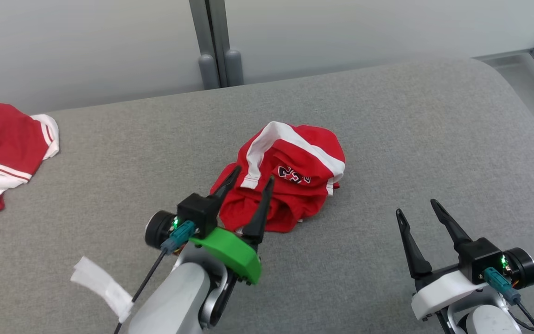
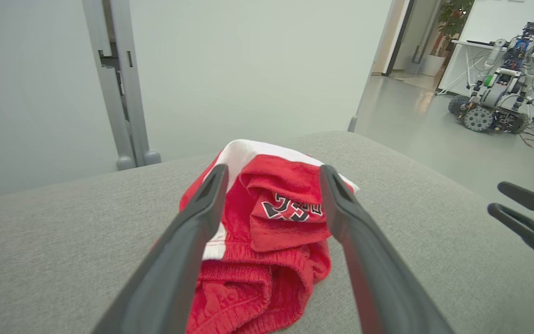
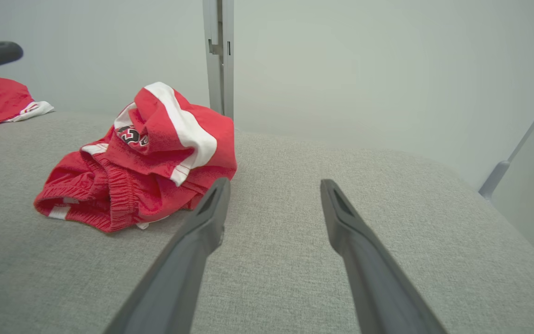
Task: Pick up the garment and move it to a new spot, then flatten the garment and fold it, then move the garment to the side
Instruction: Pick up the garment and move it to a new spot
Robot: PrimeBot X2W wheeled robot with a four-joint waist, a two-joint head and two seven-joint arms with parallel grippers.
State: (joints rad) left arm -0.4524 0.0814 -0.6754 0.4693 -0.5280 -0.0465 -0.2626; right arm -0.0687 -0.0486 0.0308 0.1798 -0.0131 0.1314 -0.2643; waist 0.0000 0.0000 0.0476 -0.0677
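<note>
A crumpled red garment (image 1: 295, 176) with white stripes and a black-and-white logo lies in a heap at the middle of the grey cushioned surface (image 1: 387, 120). My left gripper (image 1: 254, 173) hovers open over its near left edge, fingers spread above the cloth; in the left wrist view the garment (image 2: 267, 232) sits between and beyond the fingers (image 2: 202, 208). My right gripper (image 1: 416, 207) stands open at the lower right, apart from the cloth, with bare surface between its fingers. In the right wrist view the garment (image 3: 142, 157) lies to the left.
A second red and white garment (image 1: 3, 148) lies at the far left edge. A strip of white tape (image 1: 102, 287) hangs off my left forearm. A grey post (image 1: 216, 46) stands behind the surface. Another robot (image 2: 499, 93) stands on the floor at the far right.
</note>
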